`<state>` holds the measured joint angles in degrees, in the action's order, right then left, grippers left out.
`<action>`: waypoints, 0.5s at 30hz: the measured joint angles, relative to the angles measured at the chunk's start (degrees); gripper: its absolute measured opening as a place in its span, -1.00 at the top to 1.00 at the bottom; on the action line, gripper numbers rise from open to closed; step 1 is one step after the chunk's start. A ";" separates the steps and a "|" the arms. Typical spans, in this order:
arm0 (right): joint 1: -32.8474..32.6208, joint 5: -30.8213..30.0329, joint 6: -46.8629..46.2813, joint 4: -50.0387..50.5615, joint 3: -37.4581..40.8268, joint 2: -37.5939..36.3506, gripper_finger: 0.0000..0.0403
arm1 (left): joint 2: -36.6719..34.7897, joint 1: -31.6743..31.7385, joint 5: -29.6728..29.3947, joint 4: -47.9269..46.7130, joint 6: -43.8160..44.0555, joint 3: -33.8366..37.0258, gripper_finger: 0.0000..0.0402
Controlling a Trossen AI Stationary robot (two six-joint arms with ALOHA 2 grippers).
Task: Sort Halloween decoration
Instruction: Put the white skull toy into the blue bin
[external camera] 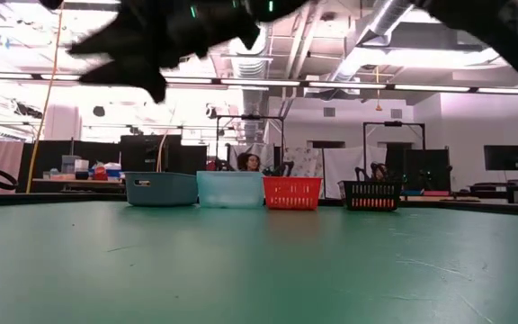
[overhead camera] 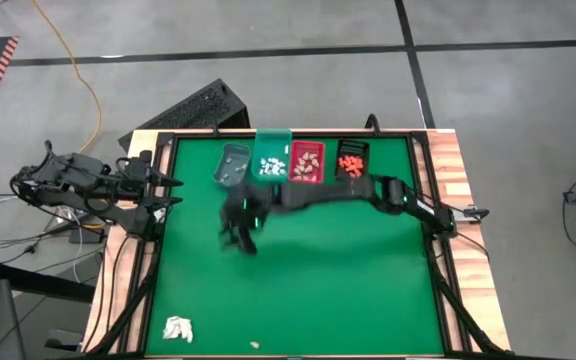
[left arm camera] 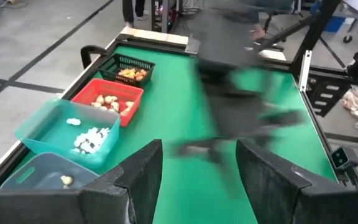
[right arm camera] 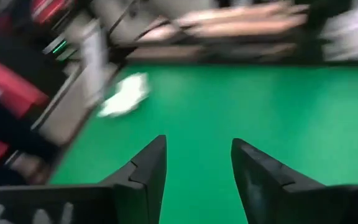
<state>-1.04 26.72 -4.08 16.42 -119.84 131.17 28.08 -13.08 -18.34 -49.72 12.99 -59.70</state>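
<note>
Green table (overhead camera: 348, 280), four bins (external camera: 229, 190) along far edge; workshop behind.

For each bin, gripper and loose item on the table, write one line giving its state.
grey bin: upright, nearly empty
teal bin: holds white pieces
red bin: holds beige pieces
black bin: holds orange pieces
right gripper: open, empty
left gripper: open, empty
white wad: loose on mat
</note>
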 joint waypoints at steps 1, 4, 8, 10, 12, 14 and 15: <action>-2.43 0.02 0.01 0.67 0.08 0.00 0.14 | 0.00 0.00 -0.01 -0.26 0.00 0.00 0.03; -9.52 -1.40 -0.03 1.24 0.06 0.01 0.16 | 0.00 0.00 0.09 -0.40 -0.18 0.00 0.03; -17.33 -10.99 -0.87 3.26 0.00 0.34 0.16 | 0.00 0.00 0.64 -0.40 -0.26 0.00 0.03; -20.41 -17.85 -0.66 5.09 0.05 0.39 0.16 | 0.00 0.00 1.24 -0.41 -0.26 0.00 0.03; -23.13 -24.60 -0.17 6.56 0.05 0.39 0.16 | 0.00 0.00 1.54 -0.42 -0.26 0.00 0.03; -25.26 -29.71 -0.20 7.09 0.05 0.39 0.16 | 0.00 0.00 1.54 -0.50 -0.25 0.00 0.03; -26.21 -31.16 -0.52 7.11 0.05 0.39 0.16 | 0.00 0.00 1.54 -0.63 -0.23 0.00 0.03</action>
<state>-27.25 -4.45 -4.59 23.53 -119.79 131.57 28.08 -13.08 -16.80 -50.36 12.77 -59.70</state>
